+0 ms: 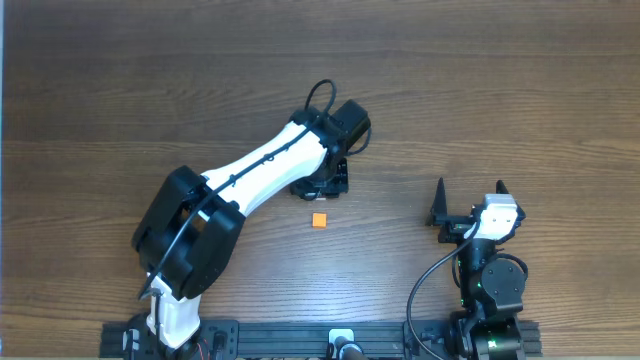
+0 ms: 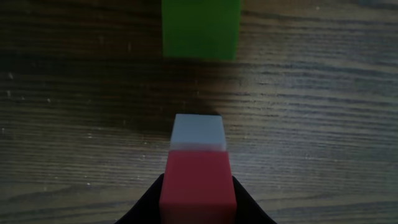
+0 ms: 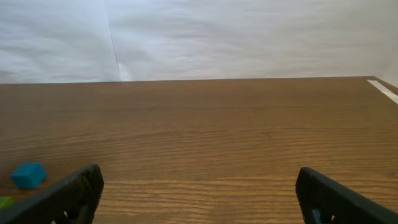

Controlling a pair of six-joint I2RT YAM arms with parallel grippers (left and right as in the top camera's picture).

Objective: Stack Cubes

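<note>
My left gripper point(image 2: 198, 202) is shut on a red cube point(image 2: 198, 180). A pale grey-white cube face point(image 2: 198, 132) shows just beyond the red cube and touches it in the left wrist view. A green cube point(image 2: 200, 28) rests on the wood a little farther off. In the top view the left gripper point(image 1: 322, 185) is low near the table's middle, and its arm hides those cubes. A small orange cube point(image 1: 319, 221) lies just in front of it. My right gripper point(image 1: 469, 190) stands open at the right with nothing between its fingers, and a blue cube point(image 3: 28, 175) lies far off to its side.
The wooden table point(image 1: 520, 90) is bare at the back and on the right. A white wall point(image 3: 249, 37) stands behind the table's far edge. A sliver of green point(image 3: 5, 202) shows near the blue cube.
</note>
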